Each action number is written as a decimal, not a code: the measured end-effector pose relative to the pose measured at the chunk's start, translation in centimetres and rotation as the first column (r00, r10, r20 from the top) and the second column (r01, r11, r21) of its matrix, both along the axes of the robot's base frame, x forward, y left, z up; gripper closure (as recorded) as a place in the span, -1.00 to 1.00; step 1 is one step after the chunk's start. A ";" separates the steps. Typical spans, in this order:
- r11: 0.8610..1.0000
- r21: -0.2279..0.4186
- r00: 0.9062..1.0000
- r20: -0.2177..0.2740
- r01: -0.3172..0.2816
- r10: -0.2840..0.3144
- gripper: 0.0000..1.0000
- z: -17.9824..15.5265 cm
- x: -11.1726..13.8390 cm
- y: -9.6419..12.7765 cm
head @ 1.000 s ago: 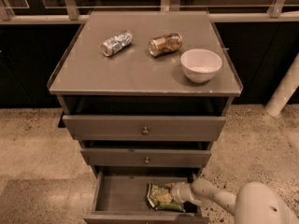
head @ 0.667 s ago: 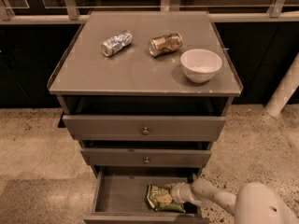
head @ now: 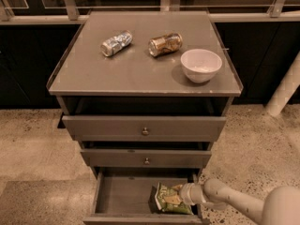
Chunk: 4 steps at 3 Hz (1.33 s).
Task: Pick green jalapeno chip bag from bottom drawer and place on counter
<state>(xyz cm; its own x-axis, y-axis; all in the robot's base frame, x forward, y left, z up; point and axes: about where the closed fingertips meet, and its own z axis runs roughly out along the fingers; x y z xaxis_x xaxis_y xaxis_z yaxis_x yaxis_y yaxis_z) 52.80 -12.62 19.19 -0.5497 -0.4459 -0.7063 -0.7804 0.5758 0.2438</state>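
Lifting the bag from the drawer: gripper (head: 185,194) low at the right side of the bottom drawer (head: 122,197), arm entering from the lower right, fingers over the bag's middle.
Grip state: clamped on the foil.
Task thing: green jalapeno chip bag (head: 169,201) held by the gripper, just off the floor of the bottom drawer at the front right, slightly tilted, close to the front wall.
Handling, judged: light, soft, crinkly foil with a slick skin; puffed body likely to squash, chips likely to crack under a hard squeeze.
Where to hold, judged: crimped end or side seam nearest the gripper, pinched flat, not across the puffed middle.
Risk, judged: bag slipping free, or snagging on the drawer above during the lift.
Above: middle drawer (head: 146,158) and top drawer (head: 145,128), both knobbed and shallower, each pulled out less than the bottom one.
Goal surface: tabletop (head: 136,74), bare grey across its front and left.
Farther on it: white bowl (head: 201,64) at right; brownish-gold can (head: 165,44) and crushed silver can (head: 116,43) on their sides toward the back, apart from each other.
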 end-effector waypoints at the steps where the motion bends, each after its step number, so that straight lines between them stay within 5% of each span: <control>1: 0.999 0.013 0.999 0.030 -0.035 0.035 1.00 7.1 -2.4 -0.6; 3: 0.983 0.033 0.979 0.099 -0.183 0.179 1.00 18.0 -3.7 1.3; 4: 0.981 0.031 0.977 0.101 -0.189 0.185 1.00 18.4 -3.6 1.3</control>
<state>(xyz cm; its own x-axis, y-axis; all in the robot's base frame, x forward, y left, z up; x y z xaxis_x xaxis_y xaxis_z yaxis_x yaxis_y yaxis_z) 49.18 -11.33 37.55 -0.3869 -0.5045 -0.7719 -0.8946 0.4085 0.1813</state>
